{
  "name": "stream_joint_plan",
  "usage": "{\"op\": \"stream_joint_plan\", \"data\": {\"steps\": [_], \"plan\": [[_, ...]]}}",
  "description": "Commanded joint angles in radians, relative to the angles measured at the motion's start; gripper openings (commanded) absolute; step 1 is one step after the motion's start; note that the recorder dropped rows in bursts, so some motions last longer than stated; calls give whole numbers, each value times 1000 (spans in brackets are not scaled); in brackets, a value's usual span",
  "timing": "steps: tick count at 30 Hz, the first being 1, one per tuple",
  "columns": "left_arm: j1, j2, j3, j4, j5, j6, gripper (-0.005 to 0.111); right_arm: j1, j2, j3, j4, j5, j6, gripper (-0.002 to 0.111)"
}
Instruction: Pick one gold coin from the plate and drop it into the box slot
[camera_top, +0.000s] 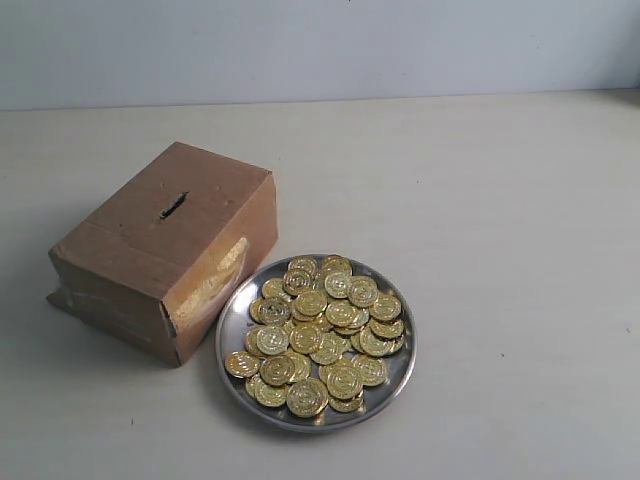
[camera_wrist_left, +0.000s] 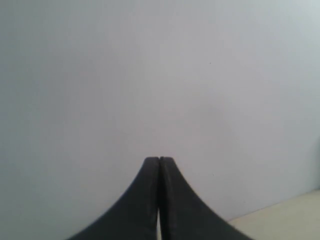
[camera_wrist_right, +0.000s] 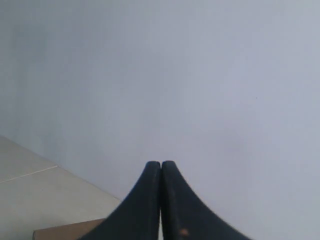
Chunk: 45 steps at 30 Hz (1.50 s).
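Observation:
A brown cardboard box (camera_top: 165, 250) with clear tape strips stands on the table in the exterior view, its dark slot (camera_top: 174, 205) on the top face. Just right of it and nearer the front sits the silver plate (camera_top: 227, 331), heaped with several gold coins (camera_top: 320, 335). Neither arm shows in the exterior view. My left gripper (camera_wrist_left: 159, 159) is shut with nothing between its black fingers and faces a pale wall. Shut and empty too, my right gripper (camera_wrist_right: 160, 163) also faces the wall. A brown corner of the box (camera_wrist_right: 65, 231) shows beside it.
The pale table (camera_top: 500, 220) stretches wide to the right of the plate and behind the box, ending at a light wall (camera_top: 320, 45) at the back. A strip of the table top (camera_wrist_right: 40, 195) appears in the right wrist view.

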<state>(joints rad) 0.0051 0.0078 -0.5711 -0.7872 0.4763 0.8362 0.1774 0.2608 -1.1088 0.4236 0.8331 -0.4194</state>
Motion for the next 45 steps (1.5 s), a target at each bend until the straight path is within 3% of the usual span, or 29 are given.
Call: {"op": "stream_joint_plan", "data": {"steps": [1, 9, 14, 36, 42, 45], "plan": [[2, -8, 45, -5, 3, -2, 0, -47, -64, -4, 20, -4, 4, 0], [6, -8, 93, 50, 17, -2, 0, -250, -207, -4, 21, -4, 4, 0], [6, -8, 93, 50, 17, -2, 0, -325, -261, -4, 21, -4, 4, 0], [12, -8, 93, 60, 27, -2, 0, -348, -261, -4, 46, 18, 4, 0], [16, -8, 115, 362, -3, -2, 0, -423, -261, 31, 78, -119, 4, 0], [16, -8, 213, 444, -202, -2, 0, -485, -261, 96, 71, -320, 4, 0]]}}
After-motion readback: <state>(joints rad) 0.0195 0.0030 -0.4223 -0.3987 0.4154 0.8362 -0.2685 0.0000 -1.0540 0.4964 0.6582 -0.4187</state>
